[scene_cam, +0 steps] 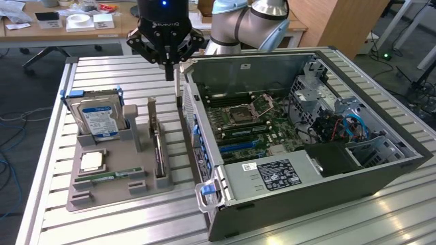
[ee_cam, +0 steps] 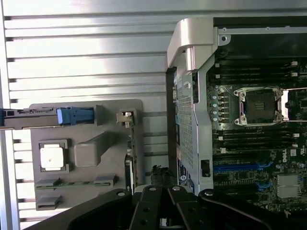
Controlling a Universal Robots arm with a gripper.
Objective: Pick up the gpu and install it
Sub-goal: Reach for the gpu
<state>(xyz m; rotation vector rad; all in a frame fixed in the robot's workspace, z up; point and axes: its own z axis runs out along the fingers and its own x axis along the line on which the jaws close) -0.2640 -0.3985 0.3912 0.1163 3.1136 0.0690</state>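
The gpu [scene_cam: 159, 153] stands on edge in a slot of the grey holder [scene_cam: 116, 193], its silver bracket at the far end; in the wrist view it is a thin dark edge [ee_cam: 128, 165]. My gripper [scene_cam: 169, 71] hangs well above the table, over the gap between the holder's far end and the open computer case [scene_cam: 225, 189]. Its fingers are shut with nothing between them. In the wrist view the black fingers [ee_cam: 162, 182] meet beside the gpu's slot. The motherboard [ee_cam: 259, 134] lies exposed inside the case, with blue slots [ee_cam: 235, 167].
The holder also carries an upright hard drive [scene_cam: 99, 120] with a blue-white label, a cpu [scene_cam: 92, 162] and a narrow green memory stick [scene_cam: 109, 176]. A ribbed metal table [scene_cam: 109, 71] bears everything. Desks and a wooden cabinet [scene_cam: 340, 23] stand behind.
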